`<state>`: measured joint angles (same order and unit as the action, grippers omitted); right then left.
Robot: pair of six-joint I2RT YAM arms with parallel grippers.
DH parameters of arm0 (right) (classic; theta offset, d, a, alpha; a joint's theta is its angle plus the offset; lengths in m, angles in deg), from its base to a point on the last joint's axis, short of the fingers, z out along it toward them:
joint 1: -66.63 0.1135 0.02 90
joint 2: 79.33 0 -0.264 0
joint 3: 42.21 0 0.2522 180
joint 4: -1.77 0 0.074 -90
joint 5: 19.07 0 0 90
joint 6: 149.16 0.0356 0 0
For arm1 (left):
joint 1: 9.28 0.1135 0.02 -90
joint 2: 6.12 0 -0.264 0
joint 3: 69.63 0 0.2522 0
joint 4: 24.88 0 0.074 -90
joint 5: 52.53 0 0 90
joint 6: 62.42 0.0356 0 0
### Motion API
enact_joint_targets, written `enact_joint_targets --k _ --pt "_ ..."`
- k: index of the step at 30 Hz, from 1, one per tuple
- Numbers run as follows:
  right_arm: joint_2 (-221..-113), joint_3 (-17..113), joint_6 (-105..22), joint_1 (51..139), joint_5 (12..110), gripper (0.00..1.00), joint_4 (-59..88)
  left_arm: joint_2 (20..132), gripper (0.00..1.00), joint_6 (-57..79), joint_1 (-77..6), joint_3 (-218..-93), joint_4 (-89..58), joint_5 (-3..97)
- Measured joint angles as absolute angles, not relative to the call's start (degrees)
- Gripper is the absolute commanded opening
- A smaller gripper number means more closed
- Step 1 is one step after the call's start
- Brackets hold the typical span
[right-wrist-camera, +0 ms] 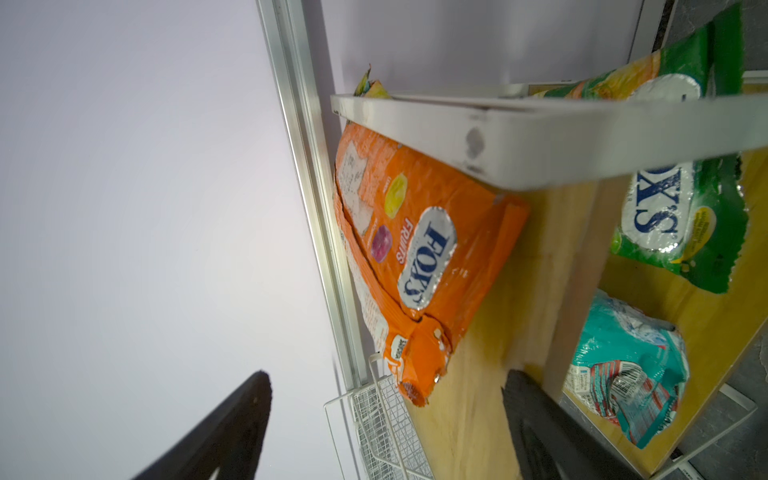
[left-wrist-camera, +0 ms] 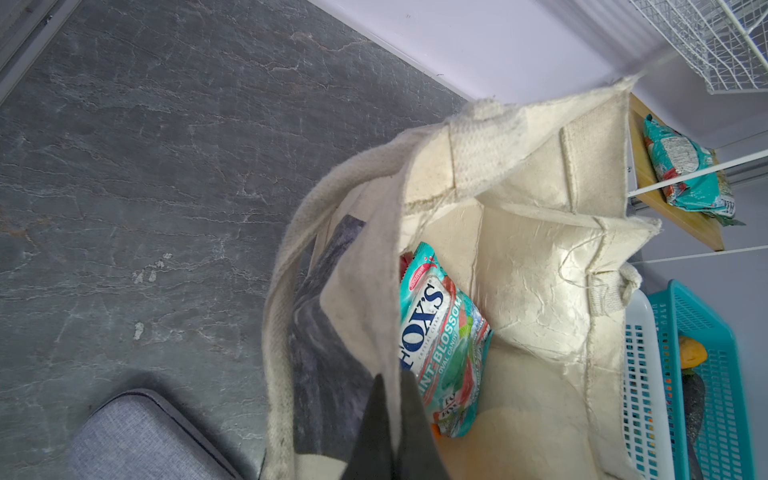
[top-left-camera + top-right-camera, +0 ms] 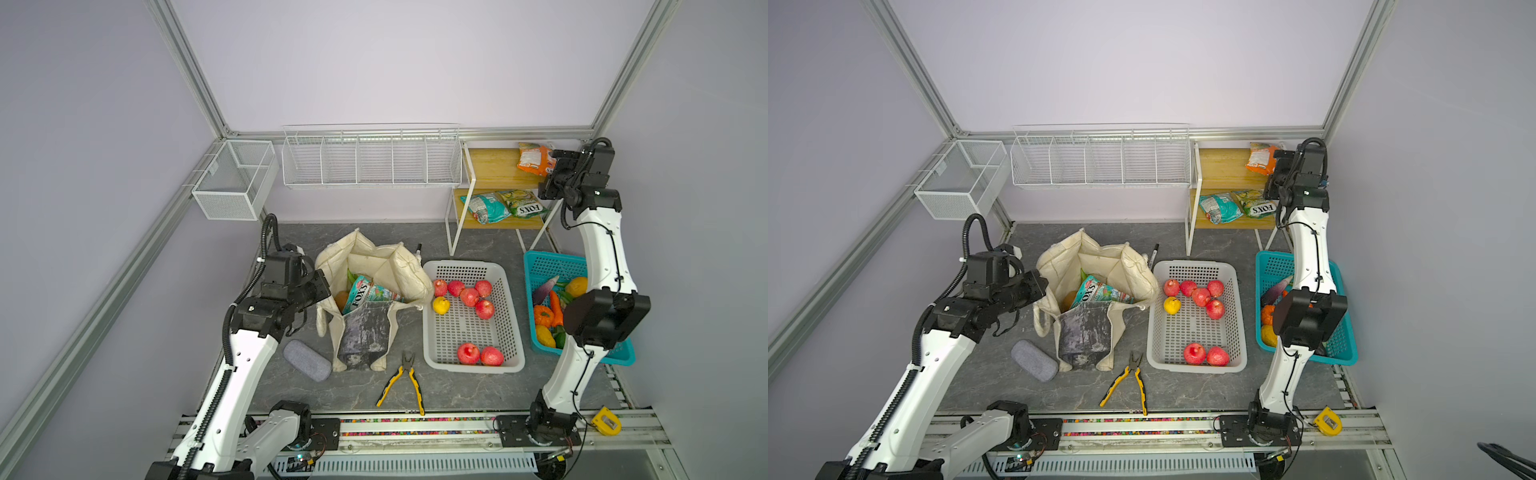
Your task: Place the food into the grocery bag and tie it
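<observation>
In a top view the grocery bag [image 3: 376,266] stood open on the tabletop [image 3: 457,390], left of centre, with a teal FOX'S packet [image 3: 365,293] inside. The left hand [image 2: 390,384] was pinched tight on the bag's rim. At upper right, the right hand [image 1: 388,376] gaped wide near the orange packet [image 1: 415,232] on the shelf [image 3: 490,166].

Teal FOX'S packet [image 3: 362,293] lies inside the open grocery bag [image 3: 386,266]
</observation>
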<state>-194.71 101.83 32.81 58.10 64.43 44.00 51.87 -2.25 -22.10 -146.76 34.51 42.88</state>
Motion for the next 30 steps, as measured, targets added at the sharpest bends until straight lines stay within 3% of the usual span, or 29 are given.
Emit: enact_joint_targets --k 10,13,21,30 --pt "-200.3 108.5 33.9 57.9 64.5 0.8 44.1 52.1 0.0 -2.2 -22.1 -146.8 34.3 42.9" --pt "-201.3 109.3 34.3 57.9 64.5 0.74 43.5 52.2 0.0 -2.1 -22.1 -146.8 34.2 42.9" --pt "-202.4 108.8 35.6 57.9 64.9 0.39 43.1 52.4 0.0 -2.1 -22.1 -146.8 34.1 42.9" --pt "-202.4 107.5 36.3 57.9 65.2 0.15 42.0 52.4 0.0 -2.1 -22.1 -146.8 34.0 42.8"
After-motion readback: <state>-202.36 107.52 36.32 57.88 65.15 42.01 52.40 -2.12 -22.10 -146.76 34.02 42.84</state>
